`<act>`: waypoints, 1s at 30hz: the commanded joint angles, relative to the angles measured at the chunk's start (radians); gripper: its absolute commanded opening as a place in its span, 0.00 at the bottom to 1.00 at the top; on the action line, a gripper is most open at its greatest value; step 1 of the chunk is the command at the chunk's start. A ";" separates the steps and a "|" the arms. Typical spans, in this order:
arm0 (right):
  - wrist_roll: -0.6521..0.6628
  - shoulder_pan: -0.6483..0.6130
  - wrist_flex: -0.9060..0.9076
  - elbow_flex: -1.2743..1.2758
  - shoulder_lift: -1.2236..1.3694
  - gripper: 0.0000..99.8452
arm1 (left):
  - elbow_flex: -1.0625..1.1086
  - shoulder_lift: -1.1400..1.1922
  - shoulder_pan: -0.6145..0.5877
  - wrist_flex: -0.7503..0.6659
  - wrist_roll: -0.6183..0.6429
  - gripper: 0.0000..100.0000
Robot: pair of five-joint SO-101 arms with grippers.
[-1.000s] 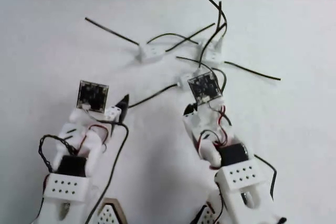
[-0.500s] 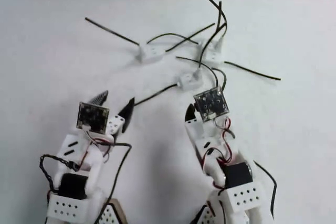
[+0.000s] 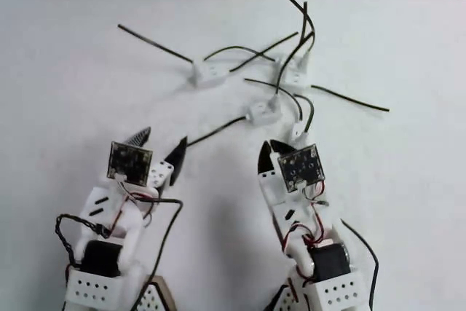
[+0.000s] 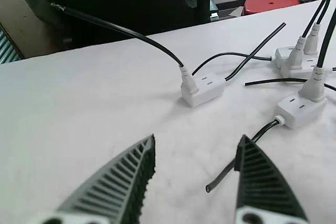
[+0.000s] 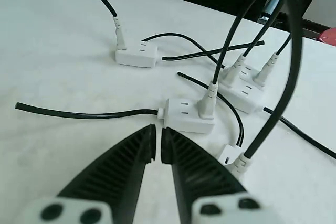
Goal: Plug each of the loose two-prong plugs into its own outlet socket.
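Observation:
Four white outlet blocks lie mid-table: one far left (image 3: pixel 207 72), one in the middle (image 3: pixel 263 112), one far right (image 3: pixel 295 78) and one near my right gripper; each has a black-corded plug seated in it. The nearest outlet block, with its plug (image 3: pixel 298 133) seated in it, lies on the table just beyond my right gripper (image 3: pixel 268 152), beside it and not held. In the right wrist view that block (image 5: pixel 234 162) lies beside my shut, empty right gripper (image 5: pixel 158 130), short of the middle outlet (image 5: pixel 186 115). My left gripper (image 3: pixel 156 145) stands open and empty, with a bare cable end (image 4: pixel 209 188) near one finger.
Black cords (image 3: pixel 342 97) fan out from the outlets across the far half of the white table. The middle outlet's own cord (image 3: pixel 215 130) runs toward the left gripper. A dark chair and red objects stand past the table's far edge.
The right arm has drawn back toward the near edge, away from the middle outlet, uncovering the nearest outlet block with its plug. The left gripper has opened and the left arm has pulled back slightly.

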 commanded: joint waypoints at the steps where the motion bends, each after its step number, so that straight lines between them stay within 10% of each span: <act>1: 0.000 -0.007 -0.016 -0.003 -0.012 0.02 | -0.005 -0.012 0.015 0.123 0.006 0.25; 18: 0.000 -0.053 -0.044 0.025 -0.019 0.02 | -0.005 -0.012 -0.085 0.578 0.003 0.25; 30: 0.066 -0.053 -0.044 0.025 -0.019 0.02 | -0.005 -0.012 -0.228 0.606 0.009 0.25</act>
